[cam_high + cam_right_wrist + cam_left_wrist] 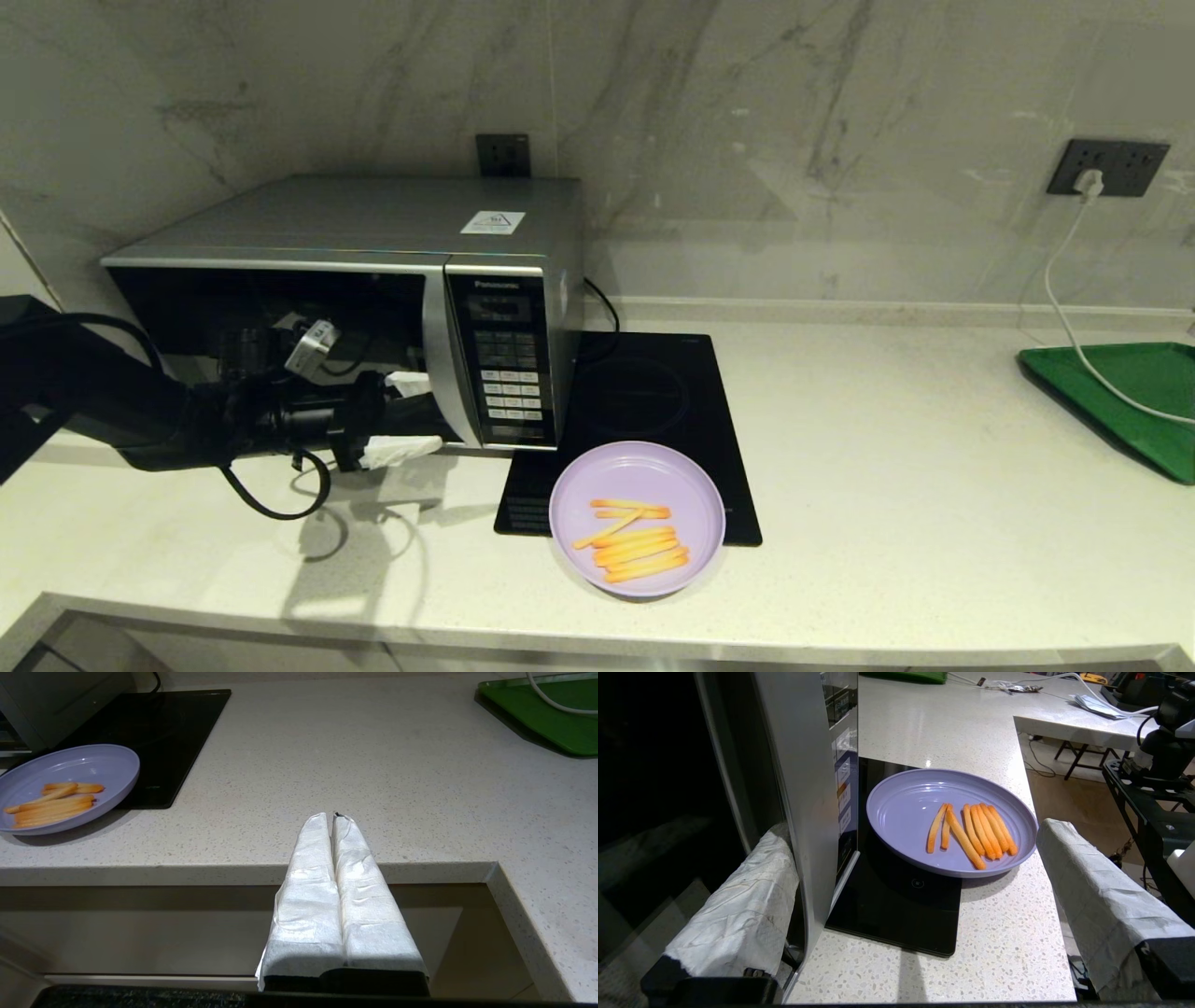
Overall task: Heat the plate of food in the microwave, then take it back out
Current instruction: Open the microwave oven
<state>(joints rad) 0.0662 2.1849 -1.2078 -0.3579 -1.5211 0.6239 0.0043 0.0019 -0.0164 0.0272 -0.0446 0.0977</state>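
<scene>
The microwave (373,219) stands at the back left of the counter, its dark glass door facing me. My left gripper (403,417) is open at the door's curved silver handle strip (437,355). In the left wrist view one padded finger (752,896) lies against the dark glass beside the strip (803,788), and the other (1087,891) is far out over the counter edge. The lilac plate of fries (638,518) rests half on the black hob, untouched, and shows beyond the left gripper (911,826). My right gripper (332,816) is shut and empty at the counter's front edge, away from the plate (93,765).
A flat black hob (653,392) lies right of the microwave. A green tray (1139,392) sits at the far right with a white cable (1064,308) running to a wall socket. The counter's front edge (597,635) is close below the plate.
</scene>
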